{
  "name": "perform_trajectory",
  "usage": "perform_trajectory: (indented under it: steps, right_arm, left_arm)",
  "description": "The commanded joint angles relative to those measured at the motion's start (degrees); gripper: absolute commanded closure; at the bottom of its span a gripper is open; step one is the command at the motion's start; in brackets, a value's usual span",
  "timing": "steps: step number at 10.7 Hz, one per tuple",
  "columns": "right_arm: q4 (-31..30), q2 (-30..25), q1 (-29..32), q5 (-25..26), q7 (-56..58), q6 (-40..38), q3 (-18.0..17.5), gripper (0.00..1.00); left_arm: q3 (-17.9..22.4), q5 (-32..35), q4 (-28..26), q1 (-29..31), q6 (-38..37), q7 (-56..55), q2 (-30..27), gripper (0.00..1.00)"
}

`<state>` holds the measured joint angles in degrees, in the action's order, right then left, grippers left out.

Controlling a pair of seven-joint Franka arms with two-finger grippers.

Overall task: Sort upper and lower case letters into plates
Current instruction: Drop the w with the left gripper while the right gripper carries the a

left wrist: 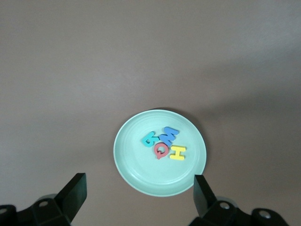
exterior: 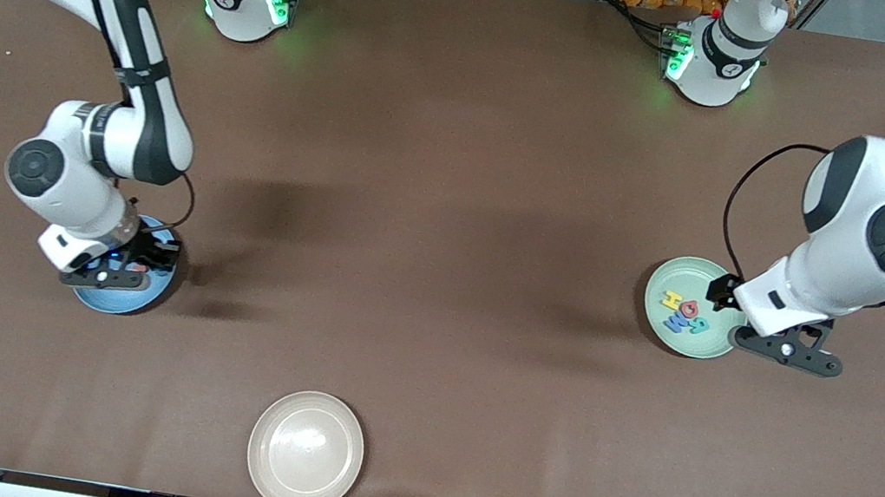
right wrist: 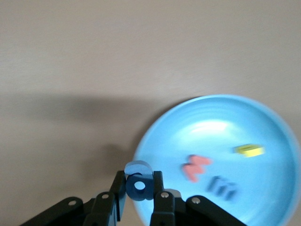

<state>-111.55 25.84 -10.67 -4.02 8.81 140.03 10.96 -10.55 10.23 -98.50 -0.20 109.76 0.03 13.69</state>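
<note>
Nearest the front camera, a cream plate (exterior: pixel 305 451) sat alone close to the counter's (exterior: pixel 450 197) near edge, with bare brown surface all round it. Farther from the camera, at the right arm's end, the blue plate (exterior: pixel 128 298) lay partly under the right gripper (exterior: pixel 128 265), which hung over the plate's rim; its fingers (right wrist: pixel 157 197) were pinched on a small blue letter (right wrist: pixel 138 181). Inside that plate the right wrist view showed a red-pink letter (right wrist: pixel 195 167), a yellow letter (right wrist: pixel 249 149) and a dark blue letter (right wrist: pixel 223 187), blurred and lying apart from one another. At the left arm's end, the mint green plate (exterior: pixel 670 278) held four letters clustered together: a teal one (left wrist: pixel 150 139), a blue one (left wrist: pixel 169 135), a red-pink one (left wrist: pixel 161 151) and a yellow H (left wrist: pixel 178 153). The left gripper (exterior: pixel 787 348) hung over that plate's edge, its fingers (left wrist: pixel 75 188) spread wide and holding nothing. A broad stretch of open counter separated the two coloured plates. Along the counter's farthest edge stood both arm bases, lit green.
</note>
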Motion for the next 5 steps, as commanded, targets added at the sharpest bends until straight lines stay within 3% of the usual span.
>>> perform_trajectory:
  steps: [1, 2, 5]
  right_arm:
    - [2.1, 1.1, 0.6, 1.1, 1.5, -1.0, 0.7, 0.70]
    - [2.0, 0.8, 1.1, 0.9, 1.5, -1.1, 0.6, 0.01]
    - [2.4, -5.2, 2.8, 0.9, 3.2, -10.1, -1.3, 0.00]
  left_arm:
    - [0.1, -2.0, 5.4, -0.3, -8.3, 1.6, -3.0, 0.00]
    - [0.4, -4.8, 7.7, -0.2, -9.7, 1.3, -3.8, 0.00]
    - [2.0, -5.4, 12.3, -1.2, -16.4, 1.5, -7.1, 0.00]
